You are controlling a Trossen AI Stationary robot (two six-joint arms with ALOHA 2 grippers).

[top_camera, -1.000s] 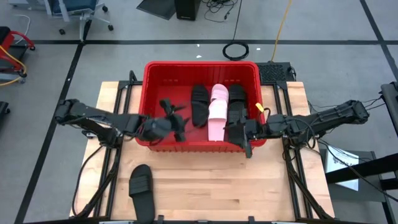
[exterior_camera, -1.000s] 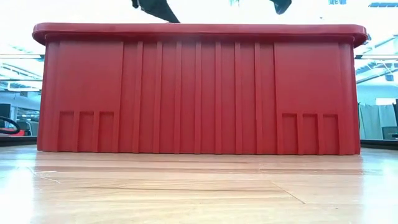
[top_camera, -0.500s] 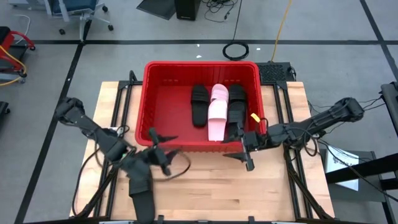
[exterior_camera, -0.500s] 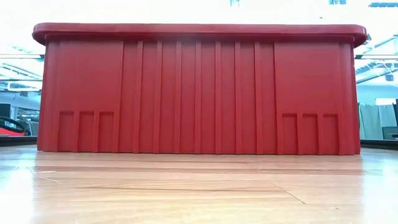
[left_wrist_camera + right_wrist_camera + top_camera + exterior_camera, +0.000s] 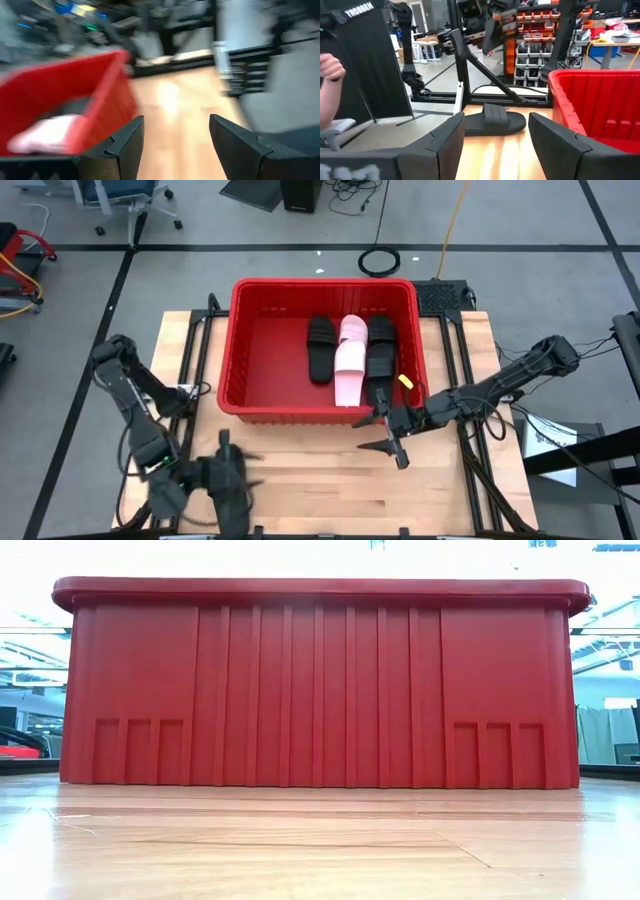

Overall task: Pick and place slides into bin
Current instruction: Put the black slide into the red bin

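A big bright red plastic bin (image 5: pixel 240 340) with a thick rim is sitting at the far middle of the light wooden desk (image 5: pixel 320 480). Four slide sandals are lying side by side inside the bin, toward its right wall. One matte black slide (image 5: pixel 321 348) is lying on the left of the row. A light pink slide (image 5: pixel 349 358) is lying next to it, and two more black slides (image 5: pixel 381 350) are lying one behind the other on the right.

One more black slide with a wide strap (image 5: pixel 230 488) is lying on the desk near the front left corner. The left hand (image 5: pixel 222 472) is hanging right over this slide with its two dark fingers open, holding nothing.

The right hand (image 5: pixel 385 434) is hanging over the desk just in front of the bin's front right corner. Its fingers are open too, and it is empty. In the right wrist view, the black slide (image 5: pixel 494 119) is showing far across the desk between the open fingers.
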